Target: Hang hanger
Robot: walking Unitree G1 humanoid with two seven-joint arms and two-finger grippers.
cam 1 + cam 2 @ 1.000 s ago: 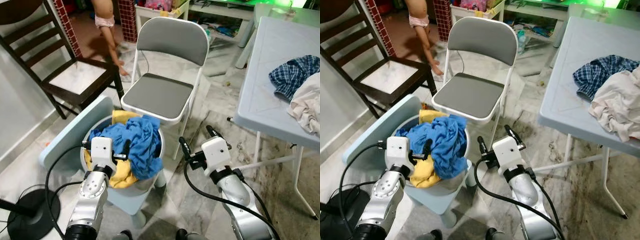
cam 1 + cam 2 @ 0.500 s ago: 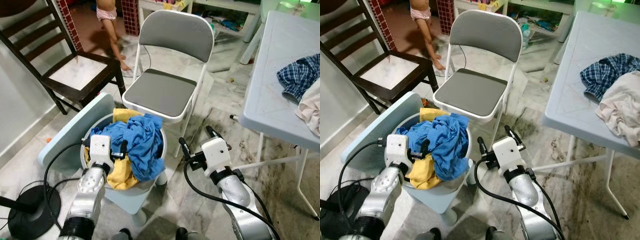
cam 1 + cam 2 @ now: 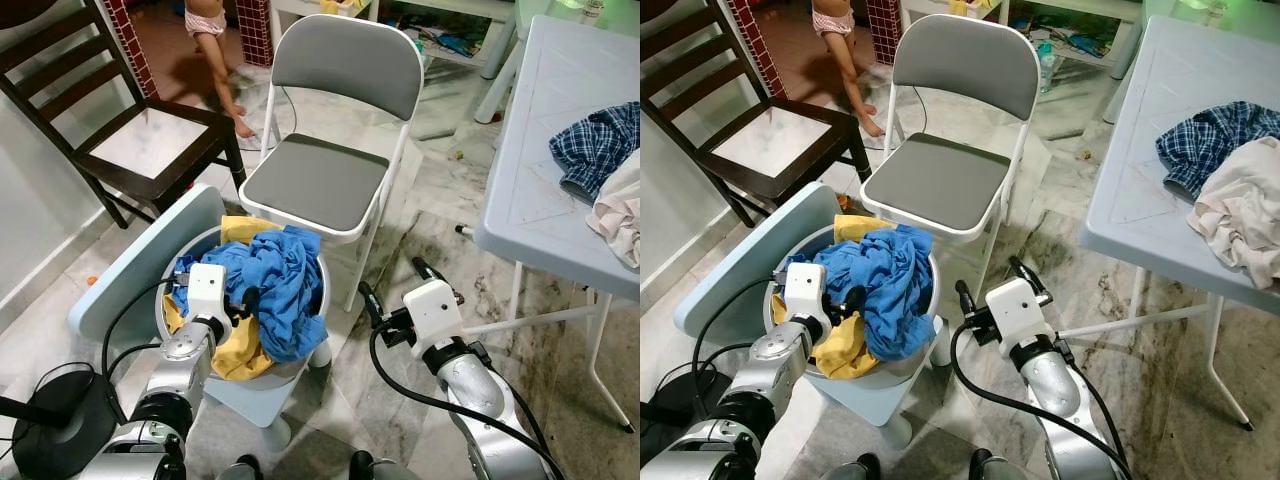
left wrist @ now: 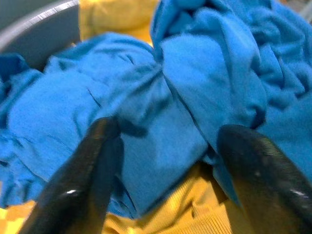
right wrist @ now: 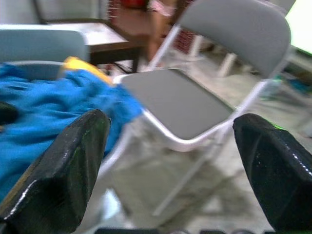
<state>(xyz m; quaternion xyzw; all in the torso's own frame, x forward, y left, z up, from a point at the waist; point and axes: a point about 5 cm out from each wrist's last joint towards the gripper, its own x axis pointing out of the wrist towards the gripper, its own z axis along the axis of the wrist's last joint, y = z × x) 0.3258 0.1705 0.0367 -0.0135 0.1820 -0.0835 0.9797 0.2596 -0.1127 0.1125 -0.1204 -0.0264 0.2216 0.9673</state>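
A grey laundry basket (image 3: 319,283) stands on a pale blue plastic chair in front of me, heaped with a blue cloth (image 3: 283,283) over a yellow cloth (image 3: 243,352). My left gripper (image 3: 212,284) is at the basket's near left rim. It is open, with its fingers spread just above the blue cloth (image 4: 161,97), and nothing is held. My right gripper (image 3: 398,286) hovers to the right of the basket above the floor. It is open and empty, and faces a grey folding chair (image 5: 195,105).
The pale blue chair's backrest is on the basket's left. The grey folding chair (image 3: 320,185) stands right behind the basket, with a dark wooden chair (image 3: 140,150) to the left. A light blue table (image 3: 540,190) on the right holds a plaid shirt (image 3: 595,145) and a white garment (image 3: 620,205). A person's legs (image 3: 215,40) show far back.
The camera has shifted a little. My left gripper has eased closer onto the clothes at the basket's rim. The right gripper is roughly where it was.
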